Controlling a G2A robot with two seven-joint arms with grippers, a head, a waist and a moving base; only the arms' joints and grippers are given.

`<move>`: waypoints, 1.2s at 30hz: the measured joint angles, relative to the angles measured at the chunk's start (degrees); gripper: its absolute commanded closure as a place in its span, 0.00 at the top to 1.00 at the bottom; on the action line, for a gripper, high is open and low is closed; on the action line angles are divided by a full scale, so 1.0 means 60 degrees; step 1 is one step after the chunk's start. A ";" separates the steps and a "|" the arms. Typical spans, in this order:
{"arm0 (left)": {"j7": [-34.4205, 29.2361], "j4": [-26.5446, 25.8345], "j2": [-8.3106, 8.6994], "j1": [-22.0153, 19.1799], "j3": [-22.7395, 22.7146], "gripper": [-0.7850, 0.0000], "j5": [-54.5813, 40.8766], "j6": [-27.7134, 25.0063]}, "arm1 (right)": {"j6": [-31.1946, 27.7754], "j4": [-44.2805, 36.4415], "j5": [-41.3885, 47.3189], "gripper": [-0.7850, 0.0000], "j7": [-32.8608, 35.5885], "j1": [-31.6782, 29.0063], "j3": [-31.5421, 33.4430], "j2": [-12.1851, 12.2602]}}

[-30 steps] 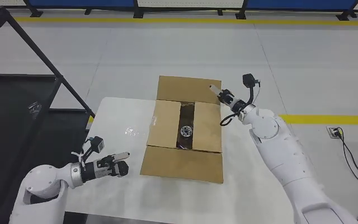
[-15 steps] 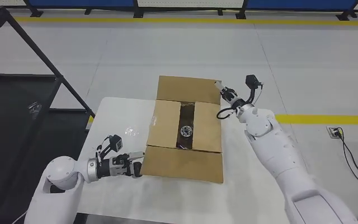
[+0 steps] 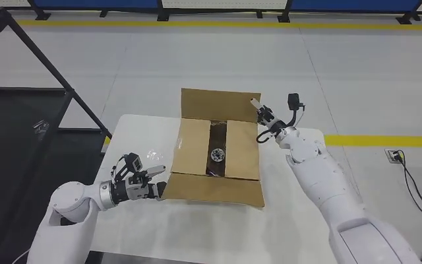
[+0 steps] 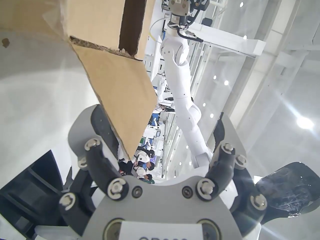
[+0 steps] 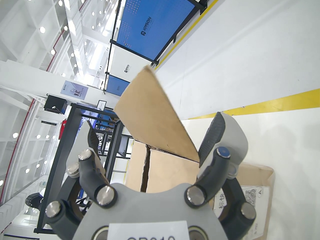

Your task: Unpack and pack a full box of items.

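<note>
A brown cardboard box stands mid-table. Its two side flaps lie nearly closed, and a dark gap between them shows a round item inside. My left gripper is at the left corner of the near flap. In the left wrist view this gripper is open, with the flap corner between its fingers. My right gripper is at the right corner of the raised far flap. It is open too, with that flap standing between its fingers.
The white table has bare room left of and in front of the box. A scrap of clear film lies near the box's left side. A black metal frame stands beyond the table's left edge.
My left gripper came in from the table's left to the near flap's corner. The right gripper shifted slightly along the far flap's corner, and the box turned a little.
</note>
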 measured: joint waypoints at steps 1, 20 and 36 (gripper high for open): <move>0.0003 0.0005 -0.0002 -0.0006 -0.0007 1.00 -0.0004 0.0002 | -0.0005 -0.0002 0.0005 1.00 0.0005 0.0000 0.0010 0.0001; 0.4594 -0.0919 -0.0187 0.0159 0.0556 1.00 -0.0313 -0.0388 | -0.2130 0.0138 0.1219 1.00 0.2397 0.0315 0.0844 0.0374; 0.6849 -0.0982 -0.0383 -0.0420 0.1832 1.00 0.0889 -0.1380 | -0.2251 -0.0819 -0.0322 1.00 0.4129 0.0784 0.0427 0.0631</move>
